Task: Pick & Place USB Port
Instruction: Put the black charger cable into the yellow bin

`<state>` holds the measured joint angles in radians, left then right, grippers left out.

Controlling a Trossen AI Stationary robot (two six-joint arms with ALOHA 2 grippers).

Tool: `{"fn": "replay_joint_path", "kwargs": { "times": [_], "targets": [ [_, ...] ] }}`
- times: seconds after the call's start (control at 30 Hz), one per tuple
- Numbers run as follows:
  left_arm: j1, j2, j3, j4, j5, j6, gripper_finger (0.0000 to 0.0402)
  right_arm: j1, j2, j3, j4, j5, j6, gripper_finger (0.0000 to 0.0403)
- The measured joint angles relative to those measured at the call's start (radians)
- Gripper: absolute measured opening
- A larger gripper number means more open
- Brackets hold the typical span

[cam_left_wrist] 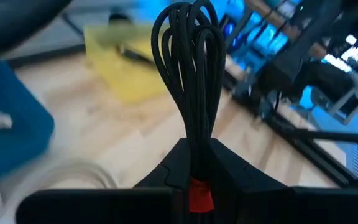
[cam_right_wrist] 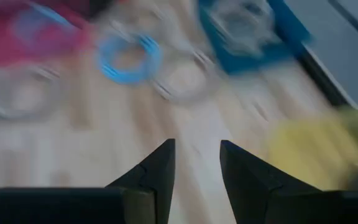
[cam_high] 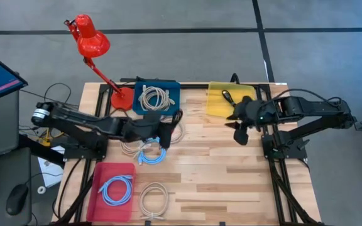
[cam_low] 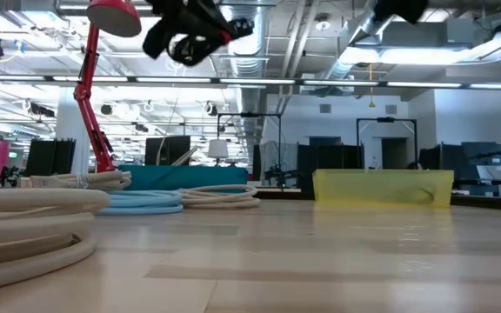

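Observation:
My left gripper (cam_high: 166, 133) hovers above the table's middle, near the blue tray (cam_high: 172, 94), and is shut on a bundle of black cable (cam_left_wrist: 188, 68) bound with a red tie (cam_left_wrist: 199, 194). The low view shows it high above the table (cam_low: 191, 36). My right gripper (cam_right_wrist: 197, 163) is open and holds nothing; it hangs over the wood just near of the yellow tray (cam_high: 213, 103), where another black cable (cam_high: 227, 96) lies. The blue tray holds a beige cable coil (cam_high: 155, 96). My left gripper pinches the black cable bundle between its two fingers at the tied end (cam_left_wrist: 197, 168), by the red tie. The looped end (cam_left_wrist: 185, 25) sticks out past the fingertips, along the fingers. The bundle is lifted clear of the table.
A red desk lamp (cam_high: 92, 43) stands at the far left corner. A pink tray (cam_high: 99, 171) with a blue coil (cam_high: 117, 188) sits near left. Loose blue (cam_high: 151, 154) and beige (cam_high: 153, 199) coils lie on the wood. Bare table shows near right (cam_high: 231, 182).

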<state>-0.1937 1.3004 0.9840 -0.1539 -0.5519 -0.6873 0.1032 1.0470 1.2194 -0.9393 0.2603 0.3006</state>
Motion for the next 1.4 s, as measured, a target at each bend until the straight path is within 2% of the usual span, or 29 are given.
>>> {"fn": "replay_joint_path", "kwargs": {
  "times": [0.13,0.33,0.57,0.8,1.0,1.27,1.4],
  "targets": [
    [0.01,-0.059,0.0,0.022,-0.027,0.085,0.0032,-0.001,0.022,0.0,0.194,-0.101,-0.023,0.0118],
    [0.01,-0.089,0.0,0.102,-0.029,0.185,0.0032,-0.001,0.127,-0.001,0.318,-0.106,-0.025,0.0123],
    [0.01,-0.088,0.001,0.131,-0.022,0.22,0.0032,-0.001,0.3,-0.001,0.522,-0.106,-0.039,0.0176],
    [0.004,-0.088,0.001,0.137,-0.018,0.239,0.0032,0.001,0.4,0.0,0.787,-0.107,-0.037,0.0218],
    [0.004,-0.088,0.001,0.139,-0.017,0.242,0.0032,-0.019,0.465,0.0,0.903,-0.184,0.055,0.0215],
    [0.004,-0.089,0.001,0.14,0.002,0.243,0.0032,-0.028,0.543,0.0,1.058,-0.185,0.067,0.0214],
    [0.005,-0.089,0.002,0.141,0.002,0.245,0.0032,-0.043,0.546,-0.001,1.073,-0.185,0.067,0.0214]
  ]
}}
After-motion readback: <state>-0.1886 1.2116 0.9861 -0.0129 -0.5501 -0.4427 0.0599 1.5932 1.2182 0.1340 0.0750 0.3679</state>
